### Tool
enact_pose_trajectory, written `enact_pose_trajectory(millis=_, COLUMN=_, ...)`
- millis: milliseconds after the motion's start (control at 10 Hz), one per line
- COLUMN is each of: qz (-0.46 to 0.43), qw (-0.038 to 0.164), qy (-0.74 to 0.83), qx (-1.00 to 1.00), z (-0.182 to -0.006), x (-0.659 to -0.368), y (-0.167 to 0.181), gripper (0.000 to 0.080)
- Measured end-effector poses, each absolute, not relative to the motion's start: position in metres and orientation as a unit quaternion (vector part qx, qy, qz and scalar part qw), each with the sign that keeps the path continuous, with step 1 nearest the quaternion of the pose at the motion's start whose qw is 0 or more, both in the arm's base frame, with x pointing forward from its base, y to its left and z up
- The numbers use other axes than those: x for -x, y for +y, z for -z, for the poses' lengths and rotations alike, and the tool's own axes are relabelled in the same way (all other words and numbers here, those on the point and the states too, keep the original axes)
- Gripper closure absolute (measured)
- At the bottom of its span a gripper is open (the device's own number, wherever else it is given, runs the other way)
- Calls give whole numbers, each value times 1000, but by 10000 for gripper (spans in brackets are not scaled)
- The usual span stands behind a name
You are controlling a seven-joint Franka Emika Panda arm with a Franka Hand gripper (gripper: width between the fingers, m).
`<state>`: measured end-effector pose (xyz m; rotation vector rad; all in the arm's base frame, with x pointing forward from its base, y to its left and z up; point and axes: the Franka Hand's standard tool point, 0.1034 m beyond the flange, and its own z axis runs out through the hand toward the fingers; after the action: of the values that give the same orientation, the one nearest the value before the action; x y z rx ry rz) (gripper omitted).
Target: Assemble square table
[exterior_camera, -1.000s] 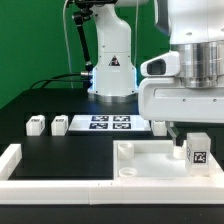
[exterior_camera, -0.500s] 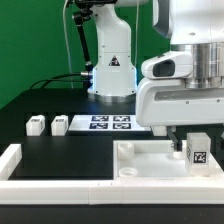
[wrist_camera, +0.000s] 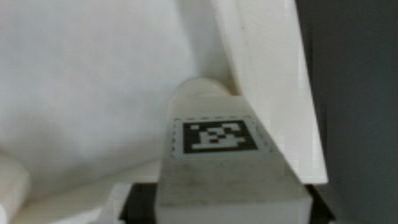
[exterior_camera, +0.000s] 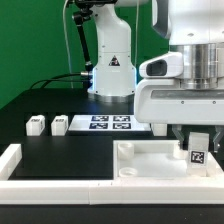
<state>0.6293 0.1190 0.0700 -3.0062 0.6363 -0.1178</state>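
Observation:
The white square slab [exterior_camera: 150, 160] lies on the black table at the exterior view's right, with raised notched corners. My gripper [exterior_camera: 197, 150] is shut on a white tagged block leg [exterior_camera: 198, 153] and holds it upright over the slab's corner at the exterior view's right. In the wrist view the leg [wrist_camera: 221, 150] fills the middle with its tag facing the camera, the slab's surface [wrist_camera: 89, 90] behind it, and the dark fingers [wrist_camera: 141, 203] pressed on both its sides. Two more legs [exterior_camera: 36, 125] [exterior_camera: 59, 125] lie on the table at the exterior view's left.
The marker board [exterior_camera: 108, 124] lies flat at the back middle in front of the arm's base [exterior_camera: 111, 75]. A long white border rail [exterior_camera: 60, 186] runs along the front edge and turns up at the exterior view's left.
The gripper has closed on the leg over the slab's corner. Nothing else has moved.

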Motion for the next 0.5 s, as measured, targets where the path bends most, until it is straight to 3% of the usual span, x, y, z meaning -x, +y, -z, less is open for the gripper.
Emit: enact_pose_trajectory(millis=500, qz=27, qw=46, qy=450, qx=892, z=-70, x=-630, y=115, gripper=508)
